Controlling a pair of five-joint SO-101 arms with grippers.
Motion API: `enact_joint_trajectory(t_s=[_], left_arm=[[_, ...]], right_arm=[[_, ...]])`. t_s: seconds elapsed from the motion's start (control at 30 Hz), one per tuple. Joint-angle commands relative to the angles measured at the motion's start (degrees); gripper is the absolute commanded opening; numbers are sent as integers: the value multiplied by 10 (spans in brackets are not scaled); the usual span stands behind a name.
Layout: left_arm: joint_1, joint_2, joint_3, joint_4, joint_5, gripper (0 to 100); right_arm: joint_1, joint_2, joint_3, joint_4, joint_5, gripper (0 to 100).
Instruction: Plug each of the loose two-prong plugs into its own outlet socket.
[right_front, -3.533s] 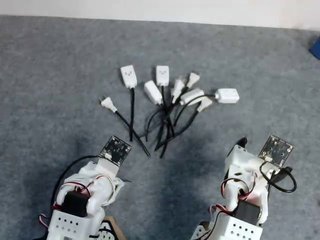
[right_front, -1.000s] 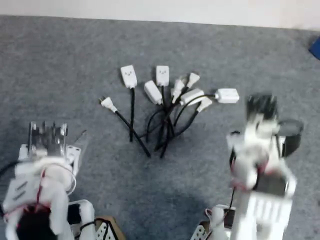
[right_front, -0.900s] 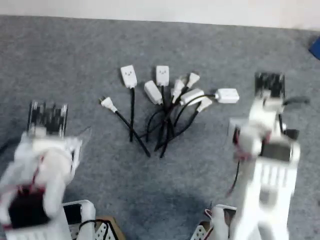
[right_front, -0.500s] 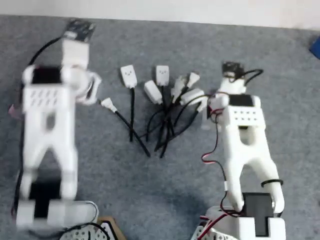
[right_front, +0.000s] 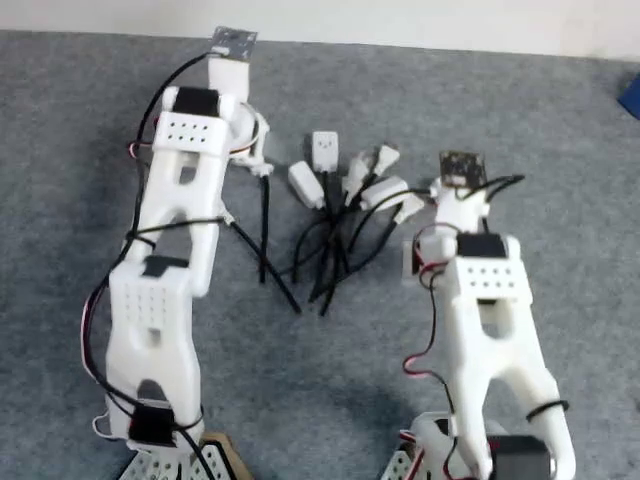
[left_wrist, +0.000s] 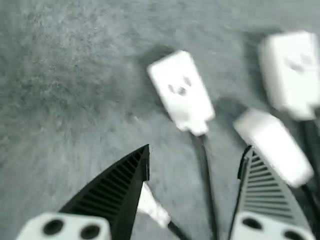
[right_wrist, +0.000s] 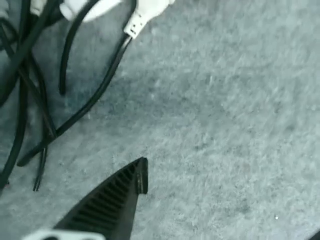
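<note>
White outlet sockets (right_front: 324, 150) and smaller white two-prong plugs (right_front: 386, 157) lie fanned out on the grey carpet (right_front: 520, 120), each on a short black cord (right_front: 264, 230); the cords cross in a tangle on the side nearer the arm bases. In the left wrist view, one socket (left_wrist: 181, 92) lies face up showing two slots, a second socket (left_wrist: 292, 67) lies face up near it, a third white block (left_wrist: 272, 147) rests just beside those, and a loose plug (left_wrist: 152, 210) lies apart. In the right wrist view, another plug (right_wrist: 137, 22) lies flat with its cord trailing away.
</note>
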Motion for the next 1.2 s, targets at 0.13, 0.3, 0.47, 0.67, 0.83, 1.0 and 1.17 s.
enact_joint_trajectory(t_s=[0.13,0.3,0.47,0.67,0.83,1.0,1.17], left_arm=[[-22,74,-151,20,8,295],[-26,112,-203,23,10,295],[-51,157,-223,19,8,295],[-36,174,-278,67,8,295],[39,175,-385,219,8,295],[69,179,-362,231,7,295],[113,182,-327,231,-21,295]], right_arm=[[-5,-40,29,-33,15,522],[-7,-37,29,-34,15,522],[-6,-37,29,-34,15,522],[-7,-37,29,-34,16,522],[-7,-37,29,-35,16,522],[-7,-36,32,-53,16,522],[-25,-36,34,-53,16,522]])
